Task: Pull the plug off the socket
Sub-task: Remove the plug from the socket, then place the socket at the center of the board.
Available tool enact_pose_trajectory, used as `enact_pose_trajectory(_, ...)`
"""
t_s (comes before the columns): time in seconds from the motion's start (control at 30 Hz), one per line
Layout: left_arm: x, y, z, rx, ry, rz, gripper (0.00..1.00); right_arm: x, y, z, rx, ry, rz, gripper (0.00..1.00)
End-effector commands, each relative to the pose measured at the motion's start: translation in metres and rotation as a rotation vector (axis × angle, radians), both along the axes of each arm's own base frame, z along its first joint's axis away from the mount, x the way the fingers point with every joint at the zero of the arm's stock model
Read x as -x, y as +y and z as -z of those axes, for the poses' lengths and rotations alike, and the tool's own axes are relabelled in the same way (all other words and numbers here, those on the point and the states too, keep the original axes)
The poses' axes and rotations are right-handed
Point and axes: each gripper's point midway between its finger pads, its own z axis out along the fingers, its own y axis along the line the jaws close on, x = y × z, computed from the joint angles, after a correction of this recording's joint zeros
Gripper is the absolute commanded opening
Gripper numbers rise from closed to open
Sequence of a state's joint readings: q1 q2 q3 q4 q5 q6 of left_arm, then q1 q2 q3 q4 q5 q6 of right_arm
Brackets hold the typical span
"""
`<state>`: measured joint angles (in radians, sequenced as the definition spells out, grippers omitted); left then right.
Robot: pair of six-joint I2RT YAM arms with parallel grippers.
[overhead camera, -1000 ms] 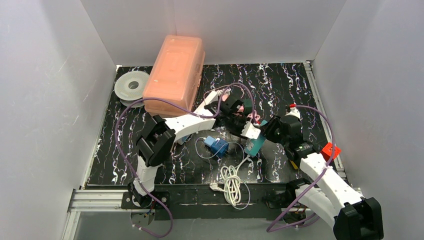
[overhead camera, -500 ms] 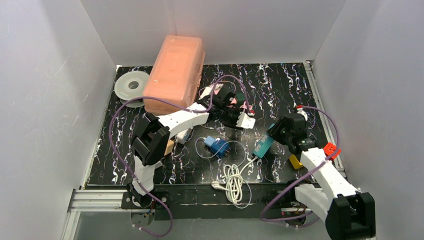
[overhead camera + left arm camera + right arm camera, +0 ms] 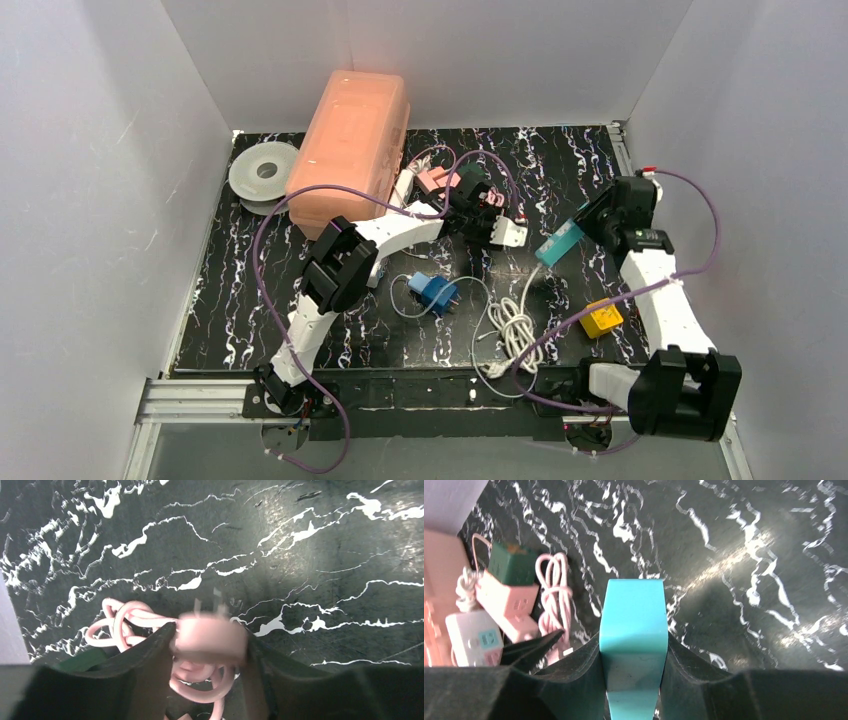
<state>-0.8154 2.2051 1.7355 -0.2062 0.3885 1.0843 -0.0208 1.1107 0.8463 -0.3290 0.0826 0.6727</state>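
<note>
Two task parts: plug (image 3: 510, 236), a small pink block, and socket (image 3: 558, 245), a smooth teal bar with square edges. Both are held over the right half of the table, near each other but with a clear gap between them.
Plug, close up: the left wrist view shows it blurred and pale, with thin prongs standing out of its far face. A looped pink cord (image 3: 120, 625) lies on the table behind it.
Left gripper (image 3: 210, 650): dark fingers clamped on the plug's two sides.
Right gripper (image 3: 633, 645): fingers clamped on the socket's long sides, with the flat teal end jutting past the tips.
White cable (image 3: 512, 325): a loose coil on the table, one strand running up toward the socket.
Table (image 3: 570, 160): glossy black with white marble veining.
Right wrist view: green cube (image 3: 514, 562), pink cube (image 3: 506, 595) and white power block (image 3: 474, 635) with a teal panel, crowded together. From above, the left arm partly hides them.
Top view: translucent salmon lidded box (image 3: 350, 140), pale grey spool (image 3: 263, 172), blue adapter (image 3: 435, 292), yellow block (image 3: 603, 318).
Change over one second: plug and socket were pressed together near the table's centre. The right arm has since moved up and to the right, taking the socket with it. The white coil has been dragged in from the near edge.
</note>
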Motion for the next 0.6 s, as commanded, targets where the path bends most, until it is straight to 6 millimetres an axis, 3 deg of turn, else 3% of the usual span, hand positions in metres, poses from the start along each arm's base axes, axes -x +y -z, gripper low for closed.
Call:
enact_pose_trajectory(0.0,-0.015,-0.001,-0.04,0.038,-0.054,-0.053,0.6,-0.038,-0.033,-0.033,0.02,-0.04,0.085,0.01)
enact_pose_trajectory(0.07,-0.012,0.002,-0.037,0.029,-0.068,-0.045,0.72,-0.053,-0.045,-0.032,0.051,-0.012,0.117,0.01)
enact_pose_trajectory(0.13,-0.012,0.005,-0.038,0.031,-0.081,-0.05,0.93,-0.066,-0.057,-0.036,0.087,-0.015,0.148,0.01)
enact_pose_trajectory(0.17,-0.011,0.006,-0.039,0.033,-0.086,-0.053,0.98,-0.075,-0.063,-0.044,0.105,-0.024,0.165,0.01)
enact_pose_trajectory(0.3,-0.011,0.013,-0.061,0.058,-0.117,-0.082,0.98,-0.091,-0.098,-0.057,0.206,0.01,0.265,0.01)
enact_pose_trajectory(0.4,-0.007,0.022,-0.088,0.079,-0.132,-0.115,0.98,-0.101,-0.121,-0.062,0.229,0.028,0.327,0.01)
enact_pose_trajectory(0.57,-0.005,0.054,-0.127,0.07,-0.097,-0.249,0.98,-0.114,-0.15,-0.063,0.216,0.062,0.403,0.01)
